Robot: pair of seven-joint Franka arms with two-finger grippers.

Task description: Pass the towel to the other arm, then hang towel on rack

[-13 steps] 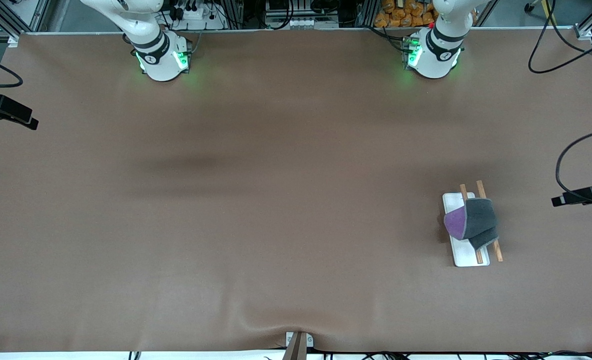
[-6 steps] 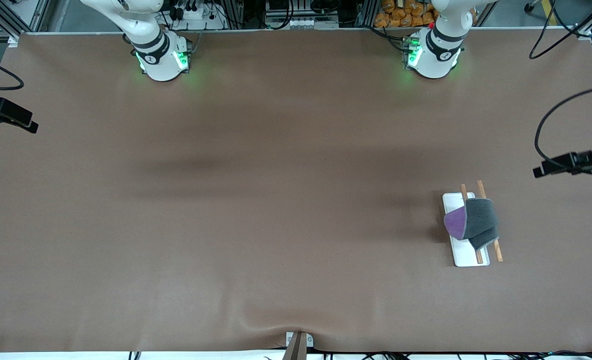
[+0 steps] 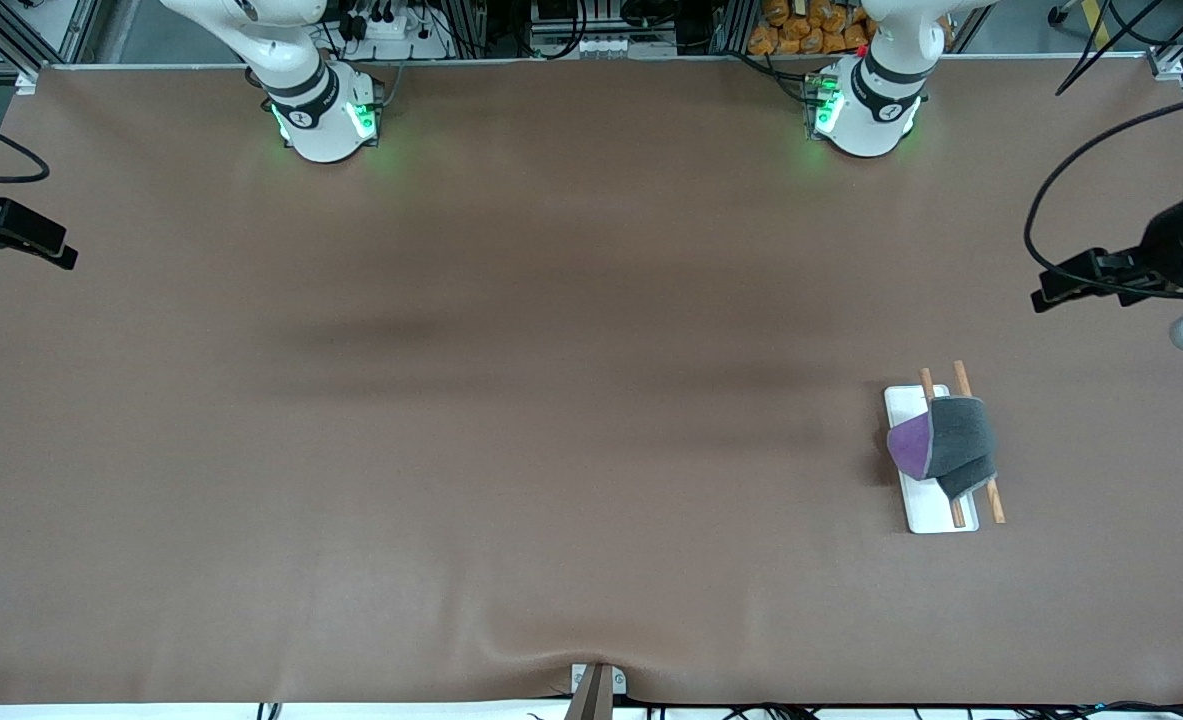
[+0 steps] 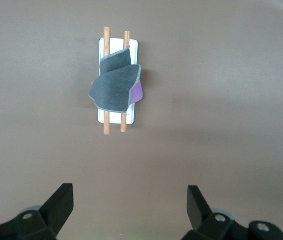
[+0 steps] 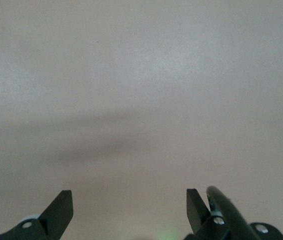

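1. Left gripper (image 4: 126, 207) first: its black fingers stand spread as wide as they go with nothing between them, high over bare table toward the left arm's end, looking down on the rack from a good way off.

2. Right gripper (image 5: 126, 210), same story: fingers wide apart, empty, over bare brown surface at the right arm's end of the table. That arm is waiting.

3. Now the small soft towel, dark grey on one face and purple on the other (image 3: 941, 447). It is draped across the two thin brown wooden rods of the white-based rack (image 3: 936, 515), grey face up, with a purple flap turned out on the side toward the right arm's end.

4. Handling, by my reckoning: light, limp cloth that will fold and sag rather than hold shape, not fragile, not slippery. A pinch on a free hanging corner or the turned-out purple flap looks the best hold; grabbing mid-drape risks catching a rod and dragging the light rack along.

5. Around it: the brown table cover (image 3: 551, 400) lies bare near the rack, with a pucker at the edge nearest the front camera. Nothing stands in the way of either gripper; the rods themselves are the only snag.
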